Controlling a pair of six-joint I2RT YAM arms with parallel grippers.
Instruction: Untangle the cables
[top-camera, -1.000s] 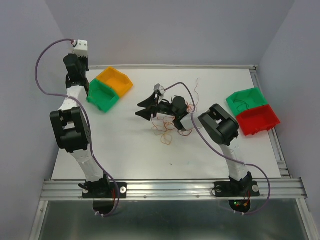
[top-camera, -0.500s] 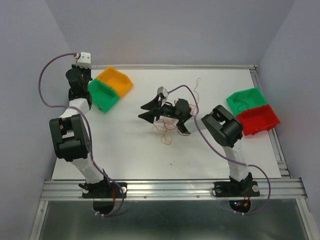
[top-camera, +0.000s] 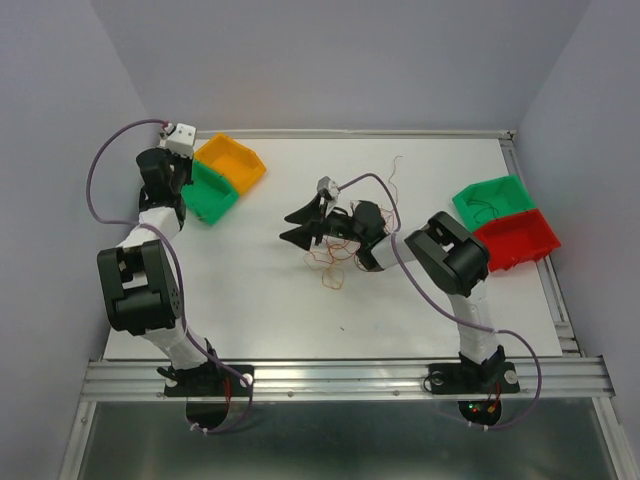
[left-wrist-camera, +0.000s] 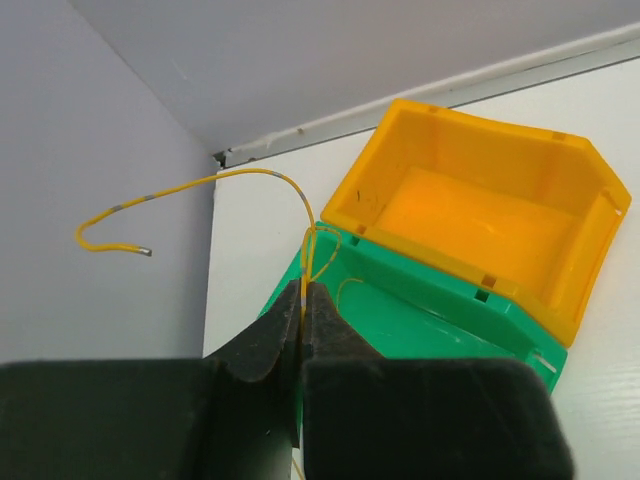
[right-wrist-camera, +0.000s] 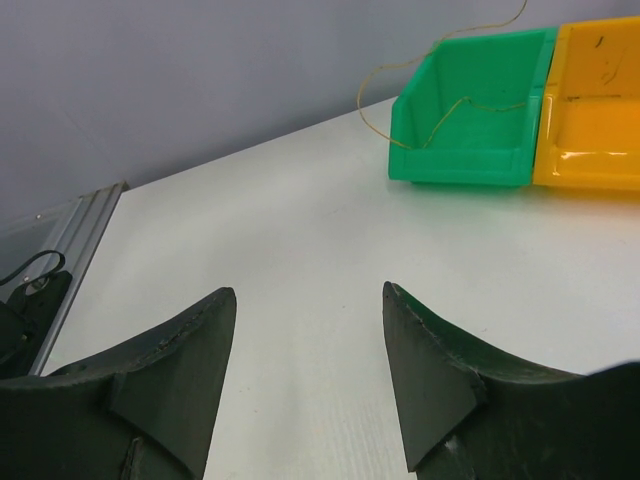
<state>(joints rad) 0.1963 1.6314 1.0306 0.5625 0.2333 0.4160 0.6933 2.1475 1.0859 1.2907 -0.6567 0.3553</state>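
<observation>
The nearest strip of the white bench (top-camera: 260, 300) lies bare from left edge to right edge. At mid-bench the right pincer (top-camera: 290, 225) points toward the left edge with its jaws spread wide and nothing between them. A tangle of thin orange and red wires (top-camera: 335, 265) lies under its wrist, seen only from overhead; the right wrist camera shows open bench ahead. At the right edge sit a red plastic bin (top-camera: 520, 245) and, farther, a second green bin (top-camera: 462, 203). At the far left corner, close to the wall, the left pincer (left-wrist-camera: 303, 300) is clenched on a thin yellow wire (left-wrist-camera: 255, 173) above a green plastic bin (left-wrist-camera: 430, 275), which touches an orange plastic bin (left-wrist-camera: 400, 160). Only the left wrist camera shows that grip.
</observation>
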